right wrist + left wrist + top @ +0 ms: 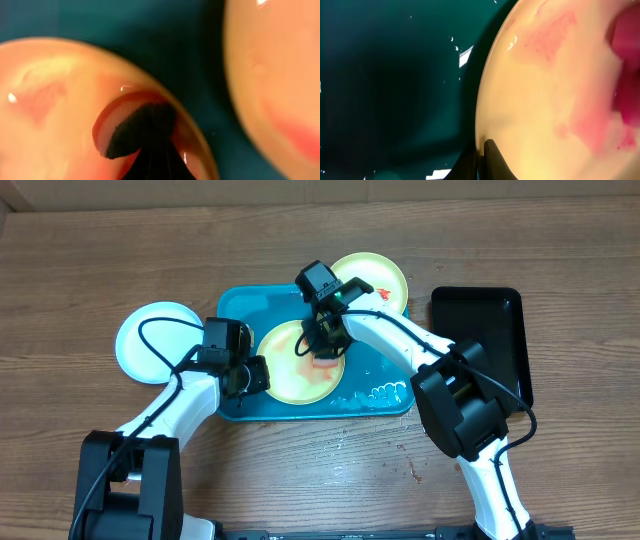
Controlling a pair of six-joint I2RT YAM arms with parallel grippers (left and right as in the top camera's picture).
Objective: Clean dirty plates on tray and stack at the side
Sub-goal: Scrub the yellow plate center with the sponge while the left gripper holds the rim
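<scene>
The turquoise tray (pixel 235 305) holds a cream plate (pixel 290 375) with red smears. My left gripper (pixel 259 375) is shut on that plate's left rim; in the left wrist view the fingers (pixel 492 159) pinch the edge of the plate (pixel 545 100). My right gripper (pixel 323 346) is shut on a dark, reddish sponge (pixel 135 132) that presses on the same plate (pixel 50 115). A second cream plate (pixel 372 277), also smeared (pixel 272 80), lies at the tray's far right corner. A white plate with a blue rim (pixel 155 340) rests on the table left of the tray.
A narrow black tray (pixel 480 330) stands right of the turquoise one. White foam (pixel 386 393) sits in the tray's near right corner. Small red specks (pixel 412 471) lie on the wooden table in front.
</scene>
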